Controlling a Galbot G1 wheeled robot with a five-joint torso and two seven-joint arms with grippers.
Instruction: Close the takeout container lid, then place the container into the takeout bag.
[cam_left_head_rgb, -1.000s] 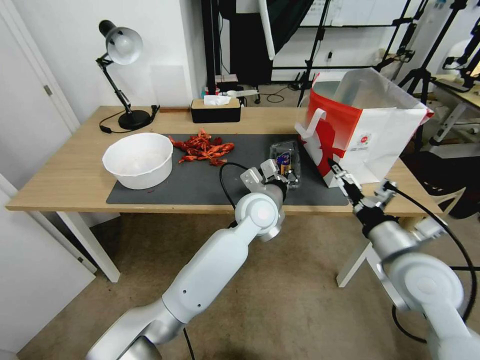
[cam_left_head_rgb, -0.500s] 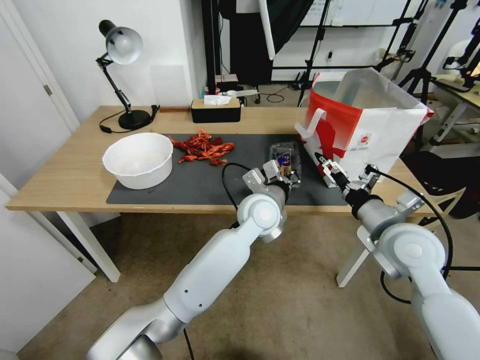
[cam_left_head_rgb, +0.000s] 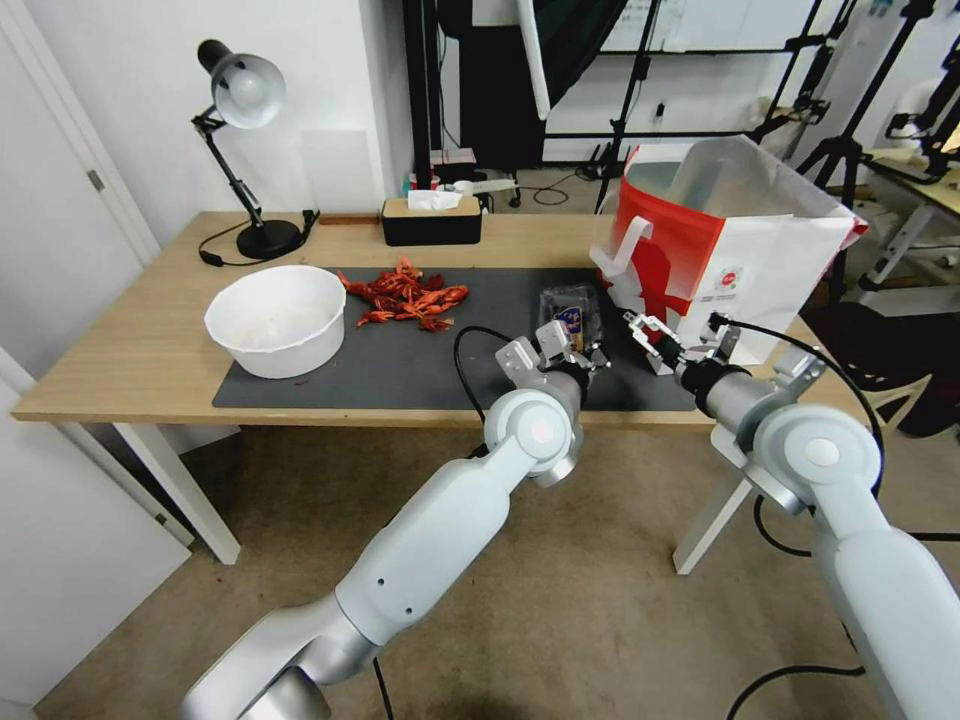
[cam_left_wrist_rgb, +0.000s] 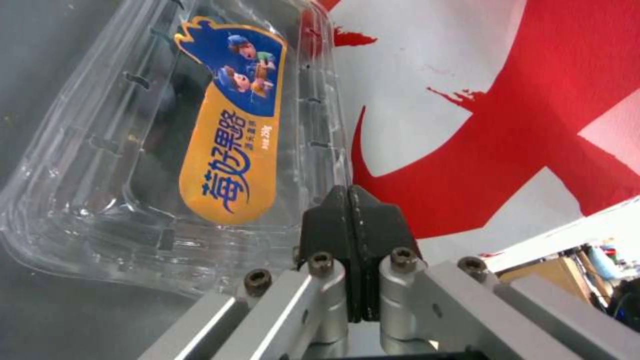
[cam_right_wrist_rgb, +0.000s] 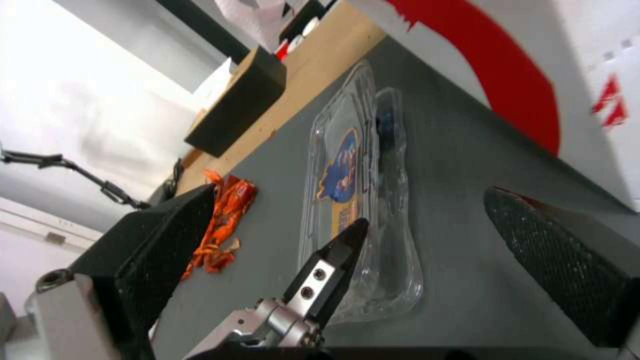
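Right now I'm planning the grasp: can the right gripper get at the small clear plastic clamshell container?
Probably yes. The right gripper is open beside the small clear plastic clamshell container, with bare mat between them. The shut left gripper at the container's near edge may crowd it.

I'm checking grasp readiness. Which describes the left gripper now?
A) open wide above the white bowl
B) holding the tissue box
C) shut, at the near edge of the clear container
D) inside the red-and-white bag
C: the left gripper has its fingers pressed together at the takeout container edge.
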